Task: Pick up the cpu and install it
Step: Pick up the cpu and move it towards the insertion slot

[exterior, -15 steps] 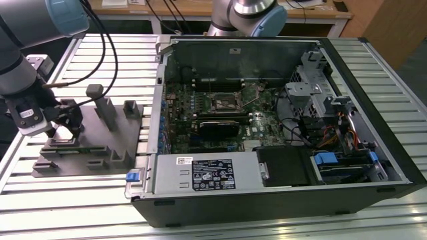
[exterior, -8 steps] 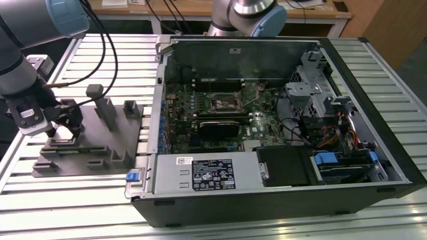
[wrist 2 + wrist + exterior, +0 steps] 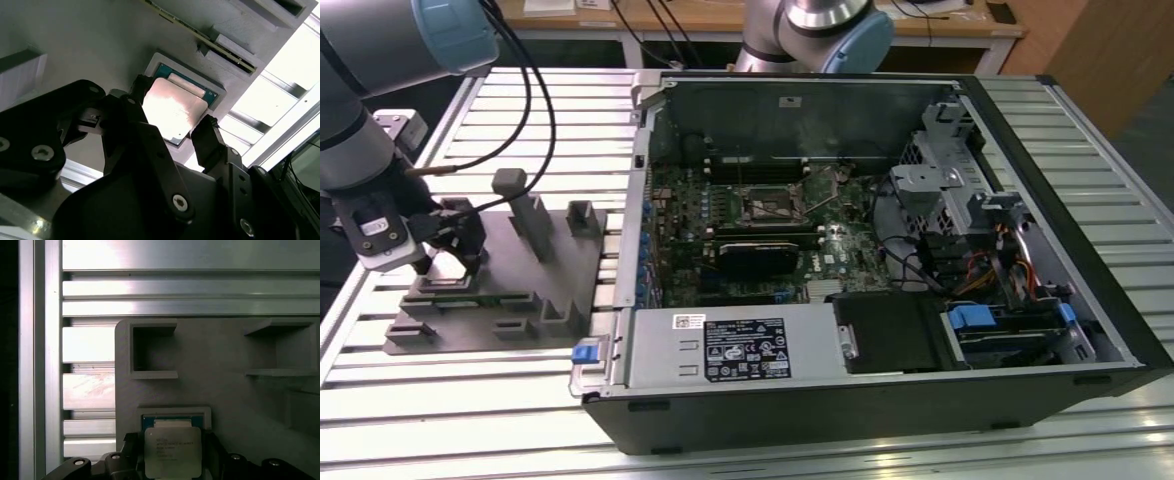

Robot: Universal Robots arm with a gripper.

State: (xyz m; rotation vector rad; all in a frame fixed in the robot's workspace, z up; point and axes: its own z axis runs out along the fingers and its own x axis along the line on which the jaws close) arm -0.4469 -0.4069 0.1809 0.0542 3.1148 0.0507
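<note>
The arm [image 3: 358,150] reaches down from the exterior view's upper left corner. Its wrist is turned so that the hand [image 3: 450,262] points straight down onto the grey fixture [image 3: 494,300]. The hand stands over the end of the fixture farthest from the open computer case [image 3: 1067,200], and its tips are down among the fixture's low blocks.

In both wrist views the hand [image 3: 174,106] [image 3: 172,456] is fully open. One of its black fingers [image 3: 207,135] [image 3: 131,454] stands on each side of the cpu [image 3: 172,111] [image 3: 172,450], close against opposite edges. A thin strip of the fixture's pocket rim shows outside the chip on each side. I cannot tell whether the pads are touching the chip's edges.

The cpu lies flat in a shallow square pocket of the fixture [image 3: 75,40] [image 3: 220,370]. Its shiny metal top faces up toward the hand and its green board edge shows along one side. It sits squarely between the fingers, level with the fixture's surface and seated in the pocket.

The fixture rests on the slatted aluminium desk [image 3: 480,410] [image 3: 90,345]. The case stands just beside the fixture, on the exterior view's right. Inside the case, well apart from the fixture and the hand, is the square metal-framed socket [image 3: 771,205] on the green board.
</note>
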